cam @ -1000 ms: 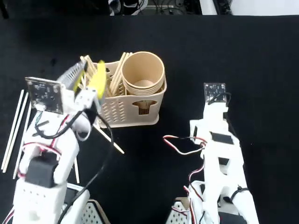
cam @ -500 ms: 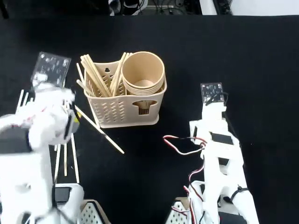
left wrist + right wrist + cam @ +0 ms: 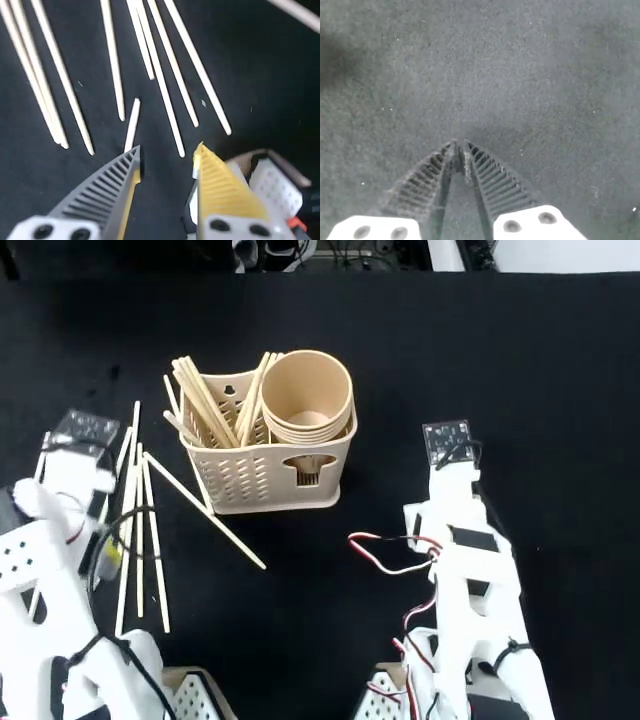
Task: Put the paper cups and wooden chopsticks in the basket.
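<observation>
Well above loose wooden chopsticks [image 3: 160, 85], left gripper [image 3: 168, 146], jaws well apart.

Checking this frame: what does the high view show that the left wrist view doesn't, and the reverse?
High view, not the wrist: the basket holding stacked cups and bundled chopsticks, plus the right arm.
Left wrist view, not the high: a close look at the left gripper, open and empty, well above the table.
Both: loose chopsticks lying on the black table, not yet in the basket.
</observation>
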